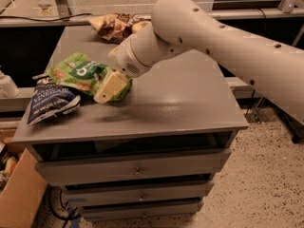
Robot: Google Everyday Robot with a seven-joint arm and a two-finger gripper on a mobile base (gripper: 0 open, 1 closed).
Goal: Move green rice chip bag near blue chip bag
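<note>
The green rice chip bag (76, 71) lies on the left part of the grey cabinet top (180, 103), its left end touching the blue chip bag (49, 101), which lies at the front left corner. My gripper (110, 87) is at the green bag's right end, low over the top, and is open. The white arm reaches in from the right.
A brown-and-cream snack bag (116, 25) lies at the back of the cabinet top. Drawers are below the front edge (137, 170). A cardboard box (19, 194) stands on the floor at the left, and a white bottle (6, 85) stands left of the cabinet.
</note>
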